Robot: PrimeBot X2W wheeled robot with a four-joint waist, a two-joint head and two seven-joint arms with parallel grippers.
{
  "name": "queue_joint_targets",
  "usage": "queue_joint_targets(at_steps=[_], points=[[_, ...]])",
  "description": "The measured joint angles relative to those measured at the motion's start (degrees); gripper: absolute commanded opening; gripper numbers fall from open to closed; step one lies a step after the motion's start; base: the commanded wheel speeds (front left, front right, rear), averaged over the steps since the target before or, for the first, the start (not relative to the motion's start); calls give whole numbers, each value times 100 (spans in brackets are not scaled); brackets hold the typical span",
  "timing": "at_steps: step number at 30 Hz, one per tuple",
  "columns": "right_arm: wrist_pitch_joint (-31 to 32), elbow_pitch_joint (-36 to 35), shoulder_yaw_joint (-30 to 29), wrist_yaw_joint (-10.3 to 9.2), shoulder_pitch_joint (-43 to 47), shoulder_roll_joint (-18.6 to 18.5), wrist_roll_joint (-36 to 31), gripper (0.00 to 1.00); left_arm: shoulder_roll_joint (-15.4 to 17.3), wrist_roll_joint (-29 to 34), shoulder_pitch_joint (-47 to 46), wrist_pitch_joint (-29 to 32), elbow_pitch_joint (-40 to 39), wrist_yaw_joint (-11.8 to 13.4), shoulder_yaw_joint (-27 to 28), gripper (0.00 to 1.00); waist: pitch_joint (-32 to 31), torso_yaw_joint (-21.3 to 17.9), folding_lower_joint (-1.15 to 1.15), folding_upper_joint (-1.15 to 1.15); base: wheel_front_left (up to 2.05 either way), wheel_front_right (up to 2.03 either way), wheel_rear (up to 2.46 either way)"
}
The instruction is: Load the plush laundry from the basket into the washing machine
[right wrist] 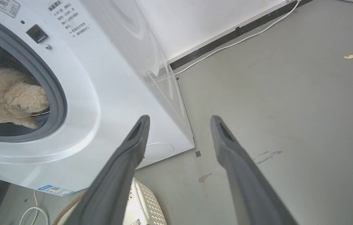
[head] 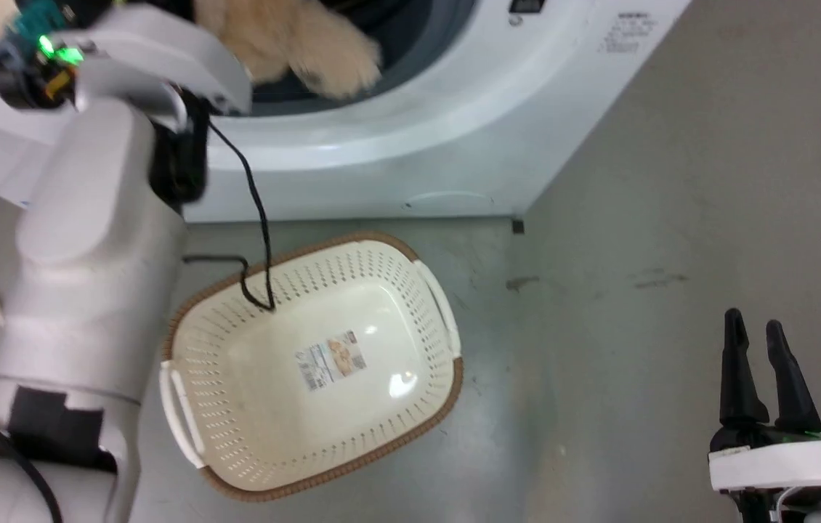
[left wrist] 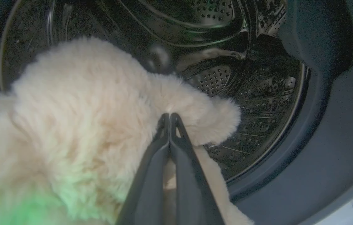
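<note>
Plush laundry (left wrist: 79, 118): we see long, shaggy cream fur, soft and matt, at the left gripper (left wrist: 169, 116) tips.
Drum (left wrist: 257, 93): beyond that gripper, shiny perforated steel.
Door seal (right wrist: 56, 93): smooth, matt grey rubber, we think.
Washing machine (right wrist: 117, 93): left of the right gripper (right wrist: 179, 122), glossy white shell.
Basket (head: 221, 407): smooth cream plastic, glossy bottom, brown woven-look rim.
Sticker (head: 332, 361): printed paper.
Floor (head: 672, 218): matt grey, scuffed.
Fingers (right wrist: 126, 162): we see smooth, matt dark grey.

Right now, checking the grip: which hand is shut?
The left hand, fingers pinched together in the toy's fur inside the washer; the right hand stands open over the floor.
</note>
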Motion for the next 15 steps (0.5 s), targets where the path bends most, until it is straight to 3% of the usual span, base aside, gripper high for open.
queue_joint_targets(at_steps=[15], points=[[0,-339,227,0,-180,0,280,100,660,166,-1390,2,381,43,149,0,955,-746,0,0,0,0,0]])
